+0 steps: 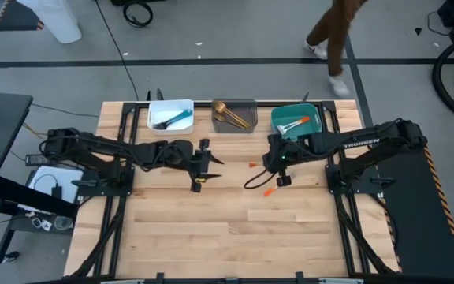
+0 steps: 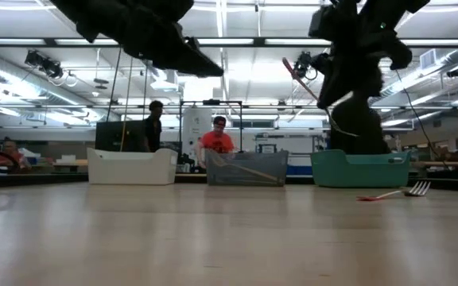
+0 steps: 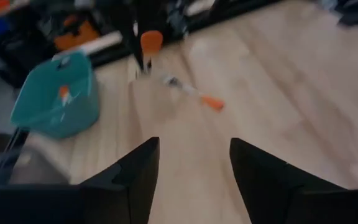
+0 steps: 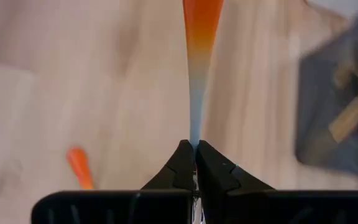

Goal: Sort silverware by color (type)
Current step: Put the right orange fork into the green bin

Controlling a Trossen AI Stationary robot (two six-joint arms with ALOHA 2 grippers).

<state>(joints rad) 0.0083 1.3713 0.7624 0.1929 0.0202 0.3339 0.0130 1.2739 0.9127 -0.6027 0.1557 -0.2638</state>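
Silverware in hand: an orange-handled, silver-stemmed utensil point(image 4: 199, 56) is clamped by its thin metal end between the fingers of the right pincer point(image 4: 195, 163), orange handle pointing away from the wrist; lifted clear of the worktop, judging by the low view.
Silverware left to sort: one orange-handled fork point(image 2: 391, 193) lies flat on the pale wooden worktop point(image 1: 211, 229) near the right arm; a short orange piece point(image 1: 254, 165) shows just beside that pincer in the high view.
Silverware already sorted: blue-handled pieces point(image 1: 172, 121) in the white rectangular bin point(image 1: 154, 108), gold pieces point(image 1: 231, 115) in the grey bin point(image 1: 245, 105), orange-handled ones point(image 1: 293, 124) in the teal bin point(image 1: 277, 115).
Why held so: pinching the narrow stem gives a firm two-sided grip and leaves the handle free to drop into a bin; the matching colour suggests the teal bin is its target.
Right arm pose: stretched inward from the right edge, its pincer point(image 1: 279, 158) just in front of the teal bin, above the worktop.
Left arm pose: extended toward mid-worktop, left pincer point(image 1: 201, 168) with fingers apart and holding nothing, hovering and aimed toward the loose fork.
Background: people stand in the room beyond the bins.
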